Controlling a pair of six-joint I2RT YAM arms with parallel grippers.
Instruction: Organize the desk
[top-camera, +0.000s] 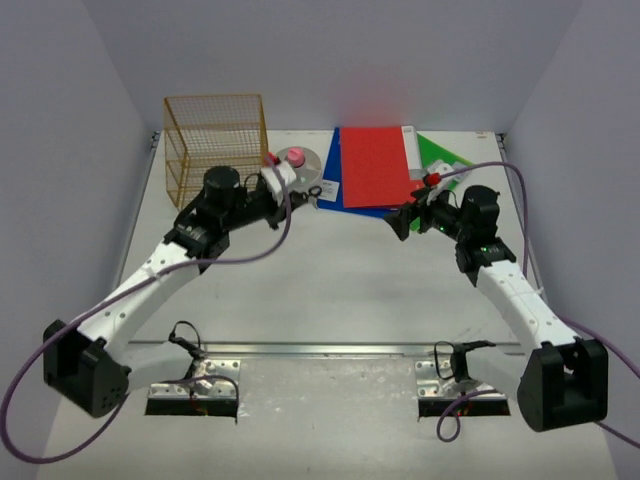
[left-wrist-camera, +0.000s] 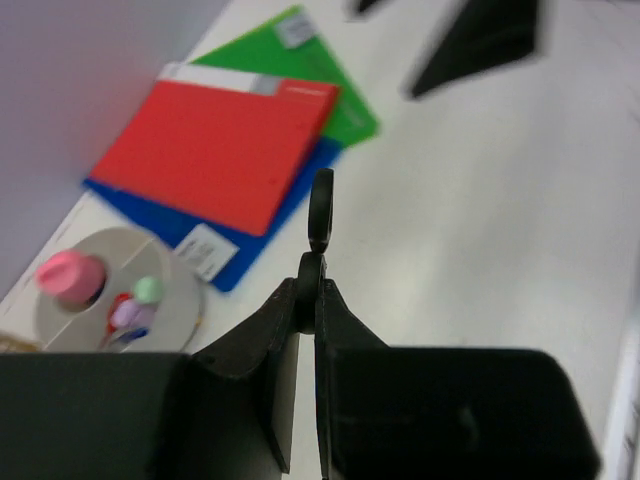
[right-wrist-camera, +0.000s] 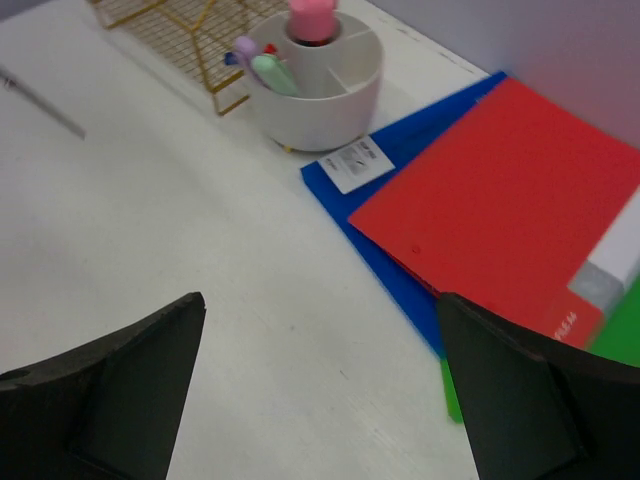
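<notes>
Black looped piece (left-wrist-camera: 321, 210), pinched at its tip by closed left jaws, may slip out; right jaws gape empty

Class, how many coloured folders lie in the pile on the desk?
3. The red folder lies on top; the blue folder shows beneath its left edge; the green folder pokes out at the right. Others may be hidden under them.

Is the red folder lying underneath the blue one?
No, the red folder lies on top of the blue folder, covering most of it in the right wrist view.
</notes>
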